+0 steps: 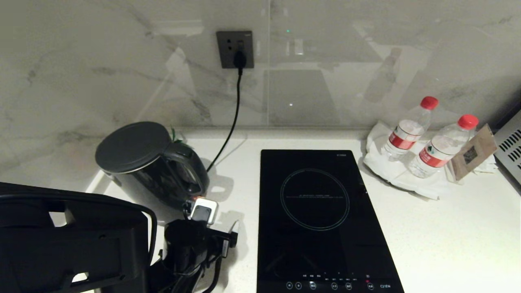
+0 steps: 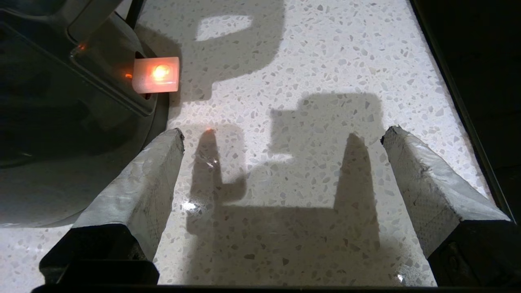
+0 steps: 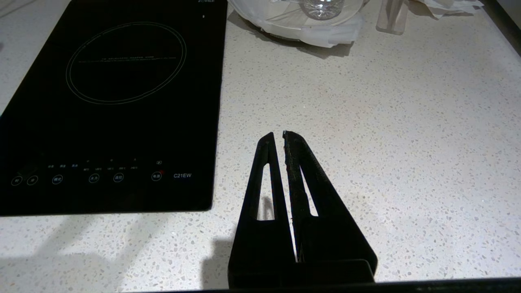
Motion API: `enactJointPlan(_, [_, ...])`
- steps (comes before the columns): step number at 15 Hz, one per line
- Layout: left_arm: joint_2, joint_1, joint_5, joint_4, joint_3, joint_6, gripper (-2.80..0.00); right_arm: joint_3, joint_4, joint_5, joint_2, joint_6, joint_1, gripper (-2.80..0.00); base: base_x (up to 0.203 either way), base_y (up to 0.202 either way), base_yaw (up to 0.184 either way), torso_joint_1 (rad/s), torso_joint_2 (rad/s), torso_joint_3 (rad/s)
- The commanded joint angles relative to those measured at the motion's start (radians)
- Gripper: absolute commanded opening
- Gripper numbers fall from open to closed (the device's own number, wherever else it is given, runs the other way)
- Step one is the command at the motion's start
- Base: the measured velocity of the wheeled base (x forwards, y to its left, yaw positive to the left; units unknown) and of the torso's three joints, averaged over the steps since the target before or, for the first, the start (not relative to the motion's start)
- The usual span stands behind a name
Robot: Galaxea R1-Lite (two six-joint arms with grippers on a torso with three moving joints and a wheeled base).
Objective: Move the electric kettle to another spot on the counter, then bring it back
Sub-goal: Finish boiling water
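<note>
L arm comes in low at the near-left of the head view, wrist angled fwd and down. L hand (image 2: 283,136) hangs close over the bench (image 2: 309,61), fingers (image 2: 142,179) spread wide w/ pale padded tips, nothing between them. One finger sits just beside the electric kettle (image 1: 150,167); can't tell if touching. R arm not in the head view. R hand (image 3: 278,136) hovers above the bench, dark fingers pressed together at the tips, gripping nothing.

Right end effector (image 3: 279,136) closed above speckled counter (image 3: 386,134), black induction hob (image 3: 114,101) beside it
</note>
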Motion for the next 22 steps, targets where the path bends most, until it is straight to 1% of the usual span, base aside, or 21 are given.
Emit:
enactJointPlan(1, [0.001,0.0,0.005,-0.009,0.011,-0.001,0.0,0.0,-0.001,0.001,0.0,0.0,0.0,-2.8,0.0,0.0,0.0,0.0,0.0,0.0])
enactJointPlan(8, [-0.01,0.001,0.004,-0.009,0.016,-0.002,0.0,0.0,0.0,0.001,0.0,0.0,0.0,-2.8,0.0,0.0,0.0,0.0,0.0,0.0])
enactJointPlan(15, [0.073,0.003,0.004,-0.009,-0.068,-0.001,0.0,0.0,0.0,0.001,0.0,0.0,0.0,-2.8,0.0,0.0,0.0,0.0,0.0,0.0])
enactJointPlan(22, [0.096,0.02,0.007,-0.009,-0.124,-0.001,0.0,0.0,-0.001,0.001,0.0,0.0,0.0,-2.8,0.0,0.0,0.0,0.0,0.0,0.0])
